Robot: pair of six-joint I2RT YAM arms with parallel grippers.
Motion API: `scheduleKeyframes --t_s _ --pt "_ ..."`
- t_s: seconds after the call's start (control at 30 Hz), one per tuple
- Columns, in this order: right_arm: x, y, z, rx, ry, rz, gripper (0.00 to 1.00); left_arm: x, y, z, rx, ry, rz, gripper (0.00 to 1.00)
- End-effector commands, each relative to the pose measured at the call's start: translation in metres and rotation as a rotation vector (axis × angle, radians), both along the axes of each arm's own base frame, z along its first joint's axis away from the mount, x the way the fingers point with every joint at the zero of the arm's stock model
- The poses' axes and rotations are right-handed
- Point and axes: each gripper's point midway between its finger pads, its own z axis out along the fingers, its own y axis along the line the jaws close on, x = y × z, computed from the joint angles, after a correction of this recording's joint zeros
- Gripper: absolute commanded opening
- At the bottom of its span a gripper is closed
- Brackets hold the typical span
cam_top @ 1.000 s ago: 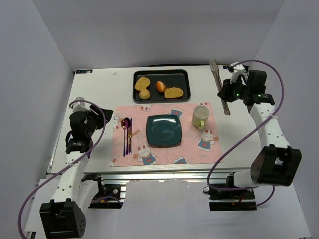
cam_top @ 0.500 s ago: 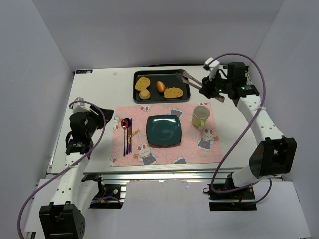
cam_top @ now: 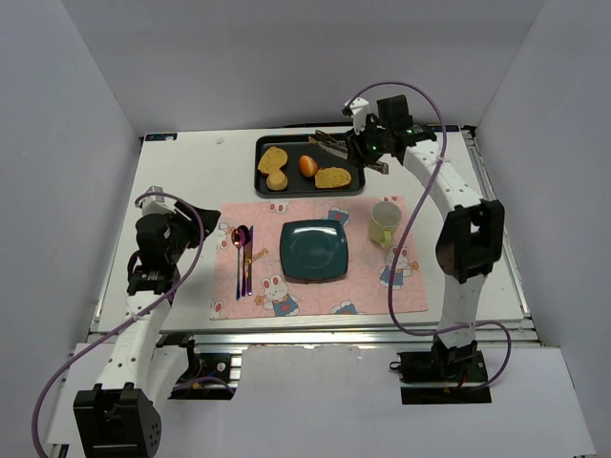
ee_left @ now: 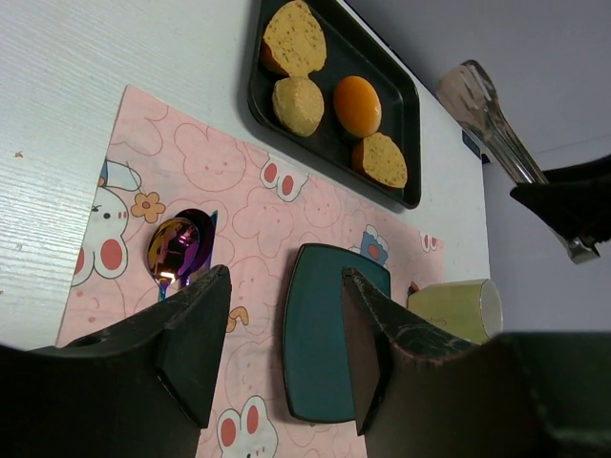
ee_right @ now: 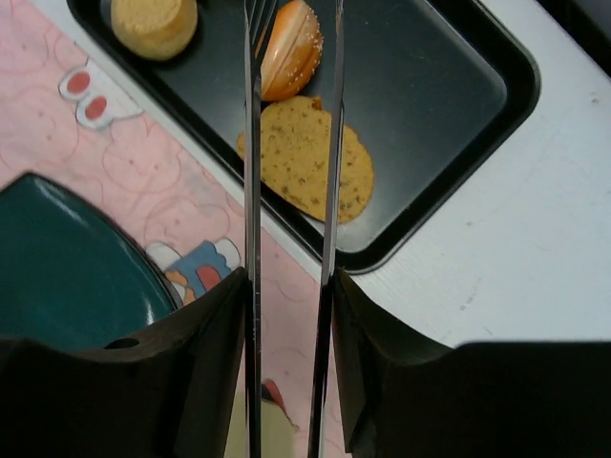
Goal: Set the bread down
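The bread (cam_top: 308,165) is a small glossy orange-brown bun lying in the black tray (cam_top: 355,143); it also shows in the left wrist view (ee_left: 357,105) and the right wrist view (ee_right: 291,48). My right gripper (cam_top: 370,145) (ee_right: 286,286) is shut on metal tongs (cam_top: 334,148) (ee_right: 250,143). The tongs reach over the tray, arms apart, with their tips still well above the bun. My left gripper (cam_top: 158,239) (ee_left: 284,286) is open and empty at the left of the pink placemat (cam_top: 382,286).
Two toast slices (cam_top: 273,157) (cam_top: 333,176) and a pale piece (cam_top: 277,180) share the tray. A dark teal square plate (cam_top: 313,250) lies mid-placemat, a yellow-green cup (cam_top: 384,222) to its right, a spoon and cutlery (cam_top: 241,239) to its left.
My right arm has swung left from the table's right side to the tray, carrying the tongs until their tips are high over the tray. The left arm has not moved.
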Motion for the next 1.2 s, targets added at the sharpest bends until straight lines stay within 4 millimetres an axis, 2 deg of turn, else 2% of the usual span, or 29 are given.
scheduleKeyframes --t_s 0.0,0.2,0.47,0.67,0.87,0.9,0.97,1.1,1.17 --pt "0.002 0.011 0.009 0.115 0.137 -0.111 0.45 0.002 -0.001 0.008 0.000 -0.034 0.002 0.59" --pt "0.003 0.027 -0.023 0.155 0.244 -0.146 0.50 0.006 0.000 0.007 -0.010 -0.033 0.016 0.59" --pt "0.000 0.041 -0.037 0.227 0.330 -0.150 0.52 0.008 0.002 0.001 -0.006 -0.012 0.025 0.59" --pt "0.006 0.034 -0.060 0.197 0.352 -0.223 0.54 0.009 0.003 0.000 -0.004 -0.004 0.029 0.59" --pt "0.014 0.037 -0.071 0.187 0.349 -0.231 0.54 0.008 0.004 -0.005 0.000 0.012 0.034 0.59" --pt "0.016 0.037 -0.071 0.188 0.346 -0.232 0.54 0.007 -0.004 -0.005 0.000 0.014 0.010 0.59" --pt "0.015 0.039 -0.076 0.184 0.358 -0.228 0.54 0.006 -0.006 -0.008 0.001 0.020 0.003 0.59" --pt "0.011 0.042 -0.079 0.186 0.372 -0.218 0.49 0.005 -0.006 -0.008 0.001 0.019 0.007 0.59" --pt "0.009 0.042 -0.079 0.188 0.377 -0.213 0.39 0.005 -0.006 -0.007 0.001 0.016 0.008 0.59"
